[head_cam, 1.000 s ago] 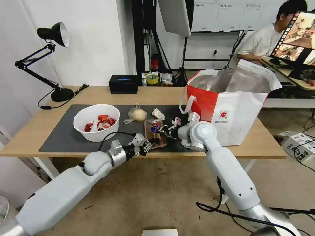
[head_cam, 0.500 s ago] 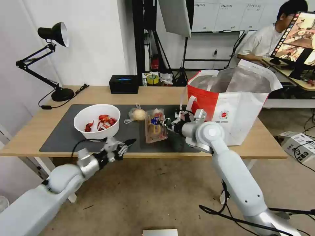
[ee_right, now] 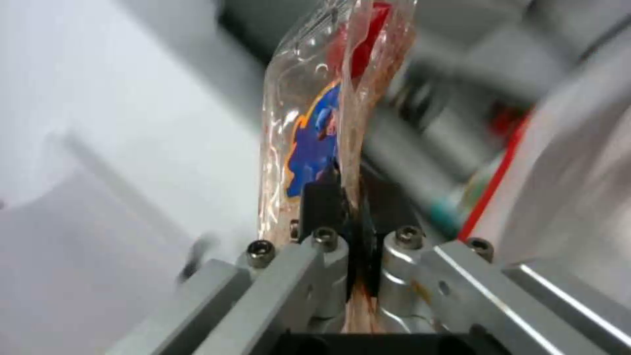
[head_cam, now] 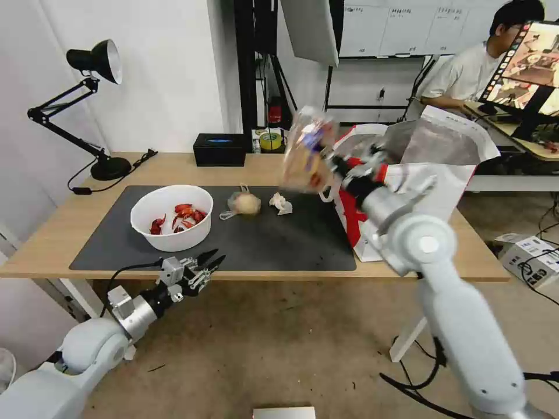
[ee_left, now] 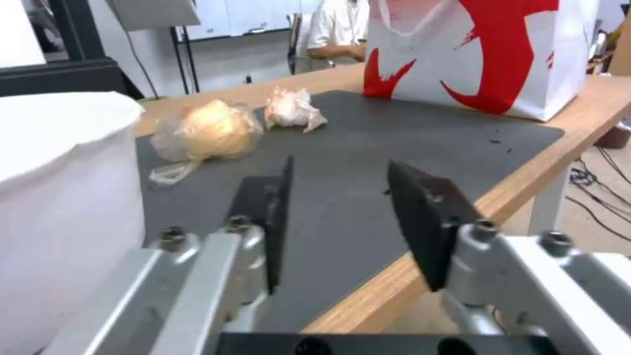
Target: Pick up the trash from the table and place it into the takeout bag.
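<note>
Head view, left to right. Lower left: left gripper [head_cam: 205, 263], jaws parted and empty, hanging just off the near edge of the table [head_cam: 64, 224]; in the left wrist view its pads [ee_left: 421, 217] frame bare dark grey mat [ee_left: 368, 162]. Left of centre, on the mat: white bowl of red crayfish shells [head_cam: 172, 216]; beside it the small knotted clear bag [head_cam: 243, 203], then the crumpled white tissue [head_cam: 281, 202], all apart from one another. Upper centre: clear hinged plastic tray [head_cam: 307, 150], lifted off the table and tilted, just beside the rim of the red-and-white takeout bag [head_cam: 407, 198], right of centre. The right gripper [head_cam: 340, 169] is clamped on one edge of the tray; the right wrist view shows its fingers [ee_right: 322, 207] pinching the thin plastic tight. Good practice, as a judgement: carry the tray fully over the foil-lined opening, clear of the loop handle, before the jaws part, since scraps could spill from a tilted tray.
</note>
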